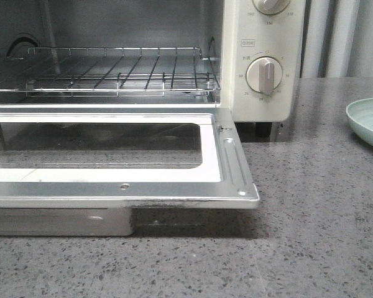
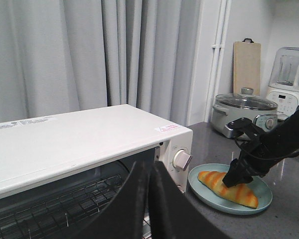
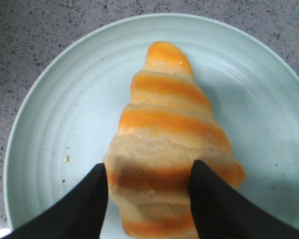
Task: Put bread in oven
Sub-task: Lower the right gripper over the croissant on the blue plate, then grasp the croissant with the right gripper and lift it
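Note:
The bread point(image 3: 164, 114), a golden roll with cream stripes, lies on a pale green plate point(image 3: 55, 129). My right gripper point(image 3: 148, 199) is closed on its wide middle, a finger pressing each side, and the bread still rests on the plate. In the left wrist view the right gripper point(image 2: 237, 177) stands on the bread point(image 2: 217, 183) to the right of the oven point(image 2: 89, 134). The oven point(image 1: 261, 62) is open, its glass door point(image 1: 230, 167) dropped flat and its wire rack point(image 1: 112, 74) bare. My left gripper point(image 2: 149, 199) is shut and empty, up by the oven's opening.
The plate's edge point(image 1: 368, 121) shows at the right of the front view on the dark speckled counter point(image 1: 311, 236). At the back stand a lidded pot point(image 2: 244, 112), a cutting board point(image 2: 246, 64) and a blender point(image 2: 289, 79). Grey curtains hang behind the oven.

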Controlling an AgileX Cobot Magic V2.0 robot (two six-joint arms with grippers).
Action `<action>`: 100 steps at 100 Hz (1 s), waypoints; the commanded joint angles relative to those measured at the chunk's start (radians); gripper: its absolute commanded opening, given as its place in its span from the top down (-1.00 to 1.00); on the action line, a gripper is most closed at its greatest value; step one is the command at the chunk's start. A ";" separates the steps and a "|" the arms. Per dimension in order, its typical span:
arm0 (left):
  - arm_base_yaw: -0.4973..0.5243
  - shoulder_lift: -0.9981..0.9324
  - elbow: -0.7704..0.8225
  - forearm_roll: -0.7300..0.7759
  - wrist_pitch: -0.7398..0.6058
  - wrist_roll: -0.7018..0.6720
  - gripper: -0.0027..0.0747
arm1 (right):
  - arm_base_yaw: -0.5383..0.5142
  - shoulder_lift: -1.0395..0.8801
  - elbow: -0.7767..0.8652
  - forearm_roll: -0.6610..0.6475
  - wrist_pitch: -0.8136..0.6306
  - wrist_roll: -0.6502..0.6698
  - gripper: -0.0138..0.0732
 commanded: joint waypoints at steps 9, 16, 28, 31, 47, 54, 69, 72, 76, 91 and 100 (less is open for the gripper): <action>0.000 0.008 -0.031 -0.027 -0.067 -0.010 0.99 | -0.008 0.009 -0.035 -0.041 -0.059 0.004 -0.09; 0.000 0.008 -0.031 -0.027 -0.067 -0.010 0.99 | -0.008 0.009 -0.035 -0.044 -0.059 0.004 -0.09; 0.000 0.008 -0.031 -0.029 -0.067 -0.010 0.99 | -0.008 0.009 -0.035 -0.044 -0.059 0.004 -0.09; 0.000 0.008 -0.031 -0.029 -0.067 -0.010 0.99 | -0.008 0.009 -0.035 -0.044 -0.059 0.004 -0.09; 0.000 0.008 -0.031 -0.029 -0.067 -0.010 0.99 | -0.008 0.009 -0.035 -0.053 -0.048 0.004 -0.05; 0.000 0.008 -0.031 -0.029 -0.067 -0.010 0.99 | -0.008 0.009 -0.035 -0.053 -0.033 0.004 0.12; 0.000 0.008 -0.031 -0.032 -0.067 -0.010 0.99 | -0.008 0.013 -0.020 -0.055 0.001 0.004 0.65; 0.000 0.008 -0.031 -0.032 -0.067 -0.010 0.99 | -0.008 0.019 -0.016 -0.055 0.010 0.004 0.76; 0.000 0.008 -0.031 -0.032 -0.067 -0.010 0.99 | -0.008 0.030 -0.012 -0.055 0.018 0.004 0.85; -0.002 0.008 -0.031 -0.035 -0.071 -0.010 0.99 | -0.008 0.058 -0.010 -0.061 0.030 0.004 0.85; -0.002 0.008 -0.031 -0.040 -0.074 -0.010 0.99 | -0.008 0.045 -0.028 -0.061 0.060 0.004 0.85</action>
